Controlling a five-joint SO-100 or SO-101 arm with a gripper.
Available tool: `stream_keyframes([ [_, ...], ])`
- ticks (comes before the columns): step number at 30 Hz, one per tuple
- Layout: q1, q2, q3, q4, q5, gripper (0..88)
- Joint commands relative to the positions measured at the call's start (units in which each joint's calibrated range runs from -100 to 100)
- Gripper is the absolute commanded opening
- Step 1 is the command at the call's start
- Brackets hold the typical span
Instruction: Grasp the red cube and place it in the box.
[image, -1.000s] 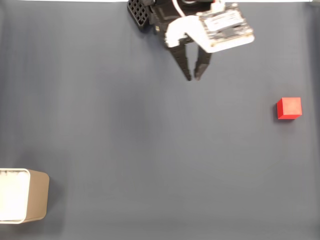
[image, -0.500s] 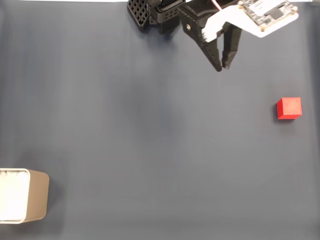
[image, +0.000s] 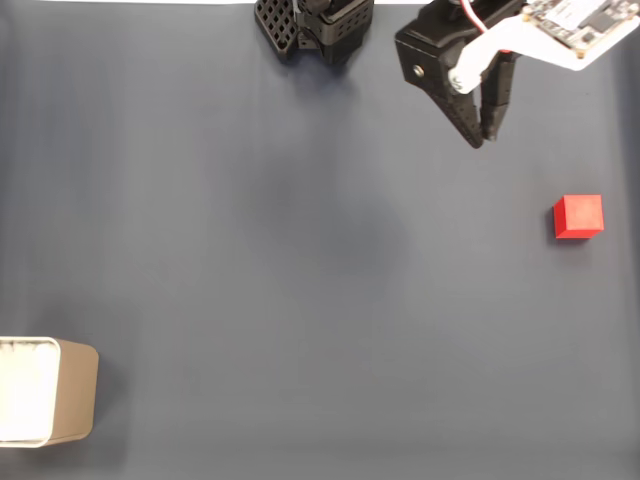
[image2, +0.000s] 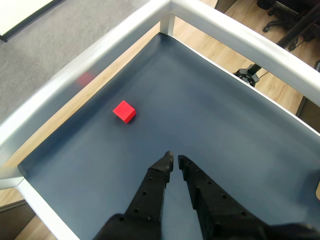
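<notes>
In the fixed view the gripper (image: 482, 138) hangs near the top right, fingers nearly together with a narrow gap and holding nothing. The red cube (image: 579, 216) sits on the dark mat (image: 300, 280) below and right of it, apart from the fingertips. The box (image: 72, 392) stands at the lower left edge, well apart from both.

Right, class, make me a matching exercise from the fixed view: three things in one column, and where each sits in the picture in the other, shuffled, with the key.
Things:
1. red cube
2. box
3. end effector

Places in the fixed view:
A. bottom left corner, cut by the edge
B. top right, fingertips close together
C. right side, alone on the dark mat

Pairs: 1-C, 2-A, 3-B
</notes>
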Motion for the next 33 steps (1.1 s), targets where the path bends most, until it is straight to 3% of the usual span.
stream_keyframes([
  [1, -2.0, 0.8, 0.8, -2.7, 0.4, 6.2],
  [10, -4.8, 3.7, 1.7, -5.5, 0.2, 17.6],
  [24, -7.1, 8.6, 2.7, -10.1, 1.1, 26.1],
  [33, -7.3, 11.7, 5.9, -15.5, 2.1, 27.0],
])
